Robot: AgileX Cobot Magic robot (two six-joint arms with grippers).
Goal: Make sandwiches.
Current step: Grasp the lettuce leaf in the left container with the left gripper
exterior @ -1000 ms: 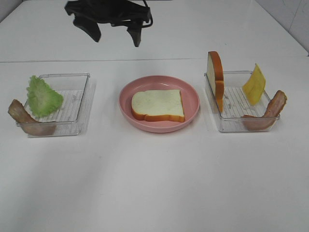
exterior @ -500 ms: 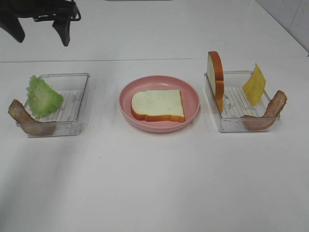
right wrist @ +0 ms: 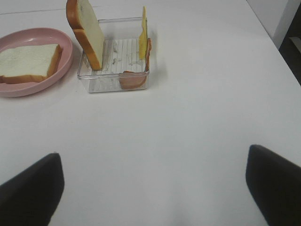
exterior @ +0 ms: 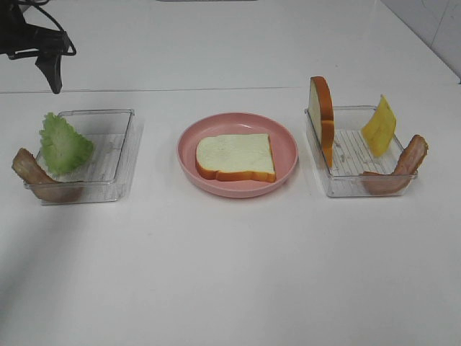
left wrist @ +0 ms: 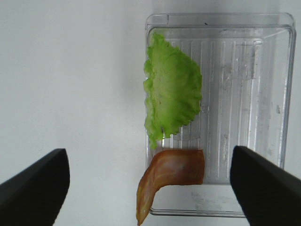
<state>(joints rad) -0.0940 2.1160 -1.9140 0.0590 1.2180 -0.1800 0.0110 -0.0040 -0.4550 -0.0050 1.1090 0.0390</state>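
When viewed from the high camera, found flat bread slice (exterior: 235, 156) lying in pink plate (exterior: 288, 148) at centre of frame, evidently set as the sandwich base. Noted nothing stacked on it yet. Recorded lettuce leaf (exterior: 65, 143) propped against the wall of left tray (exterior: 119, 155) at left of frame, and left bacon strip (exterior: 32, 173) draped over that tray's lower-left corner. Judged both leaned so as to leave an edge free for pinching. Recorded upright bread slice (exterior: 322, 119), cheese slice (exterior: 379, 126) and right bacon strip (exterior: 407, 162) likewise leaning in right tray (exterior: 353, 184) at right of frame. Sighted left gripper (exterior: 32, 58) at upper left corner, partly cut off. Could not find right gripper in this view.

Through the left wrist camera, confirmed left gripper's fingers (left wrist: 35, 188) spread wide, pinching nothing, hanging over lettuce leaf and left bacon strip. Judged lettuce the likely next layer.

Through the right wrist camera, confirmed right gripper (right wrist: 150, 188) spread wide, holding nothing, over bare table (right wrist: 188, 132), well apart from right tray. Judged parked there to leave the plate approach free.
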